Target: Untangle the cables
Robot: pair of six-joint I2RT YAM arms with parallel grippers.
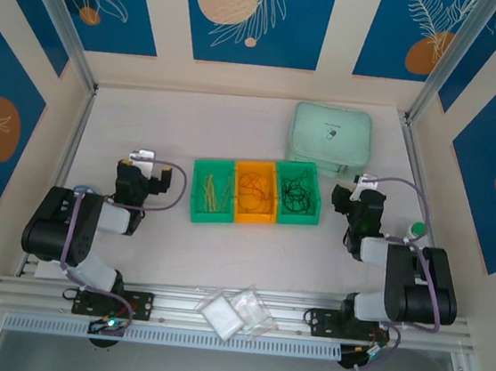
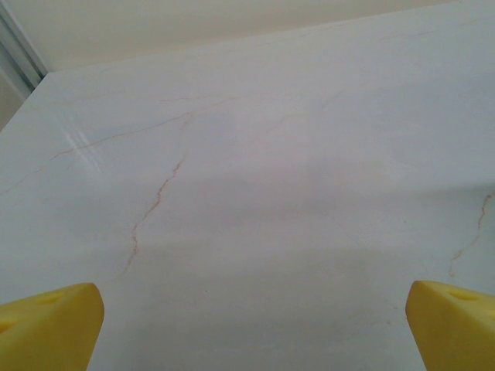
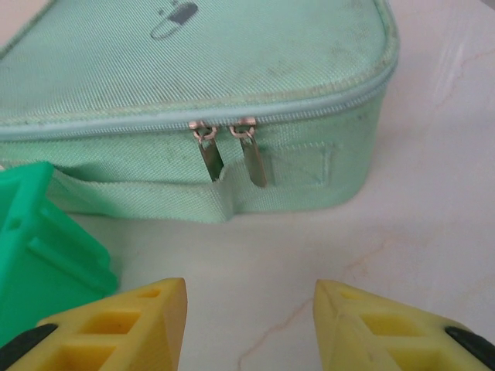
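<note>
The cables lie sorted in three small bins at mid-table: pale yellow strands (image 1: 213, 191) in the left green bin (image 1: 196, 189), brown-orange loops (image 1: 254, 191) in the orange bin (image 1: 253, 218), and black loops (image 1: 296, 194) in the right green bin (image 1: 316, 198). My left gripper (image 1: 146, 163) rests left of the bins. In the left wrist view it (image 2: 251, 328) stands wide open over bare table. My right gripper (image 1: 361, 188) sits right of the bins, low over the table. Its yellow fingers (image 3: 147, 317) are apart with nothing between them (image 3: 250, 309).
A mint-green zipped pouch (image 1: 330, 137) lies behind the right bin, just ahead of my right gripper, its two zipper pulls (image 3: 232, 151) facing me. The green bin's corner (image 3: 39, 247) is at that gripper's left. Clear plastic bags (image 1: 235, 312) rest on the near rail.
</note>
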